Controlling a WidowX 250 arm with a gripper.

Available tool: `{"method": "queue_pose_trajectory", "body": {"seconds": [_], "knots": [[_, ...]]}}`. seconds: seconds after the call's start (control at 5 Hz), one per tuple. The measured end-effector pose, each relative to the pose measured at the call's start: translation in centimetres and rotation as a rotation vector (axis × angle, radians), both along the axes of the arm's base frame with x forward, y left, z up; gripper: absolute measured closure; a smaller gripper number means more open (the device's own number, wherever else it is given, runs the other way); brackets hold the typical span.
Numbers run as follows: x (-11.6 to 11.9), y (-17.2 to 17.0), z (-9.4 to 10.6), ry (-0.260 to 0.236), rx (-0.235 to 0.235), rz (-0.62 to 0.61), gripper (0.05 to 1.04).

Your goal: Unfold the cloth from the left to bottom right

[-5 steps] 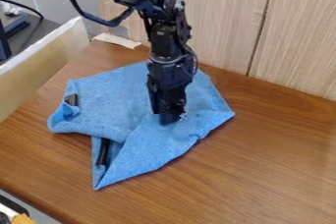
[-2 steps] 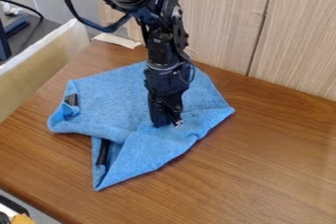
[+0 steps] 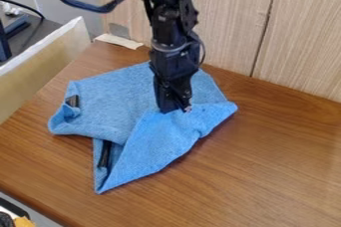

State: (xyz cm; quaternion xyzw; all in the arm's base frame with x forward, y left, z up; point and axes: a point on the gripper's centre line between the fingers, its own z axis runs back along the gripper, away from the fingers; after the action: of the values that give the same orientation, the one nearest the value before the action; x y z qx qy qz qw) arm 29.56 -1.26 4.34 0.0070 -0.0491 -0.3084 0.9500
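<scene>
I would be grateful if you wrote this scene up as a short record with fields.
cloth: blue cloth, partly folded, a flap narrowing to a point at lower left
gripper: black gripper, down at the flap's upper edge
dark pieces: short one at the cloth's left edge; longer one beside the flap
surface: brown wooden table
behind: pale wood panel
task state: cloth not yet unfolded

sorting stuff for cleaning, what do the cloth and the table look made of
The cloth looks like soft, matt woven fabric, perhaps microfibre, judging by its fuzzy surface and floppy folds. The table seems to be wood or wood-look laminate, smooth with a slight sheen, given its brown streaked grain.
</scene>
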Motion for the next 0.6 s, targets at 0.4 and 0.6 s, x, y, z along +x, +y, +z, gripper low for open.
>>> {"method": "queue_pose_trajectory", "body": {"seconds": [0.4,0.6], "knots": [[-3.7,-5.5,3.7,-0.124,0.0,-0.065,1.031],[-5.6,-7.2,2.0,-0.121,0.008,-0.096,1.031]]}}
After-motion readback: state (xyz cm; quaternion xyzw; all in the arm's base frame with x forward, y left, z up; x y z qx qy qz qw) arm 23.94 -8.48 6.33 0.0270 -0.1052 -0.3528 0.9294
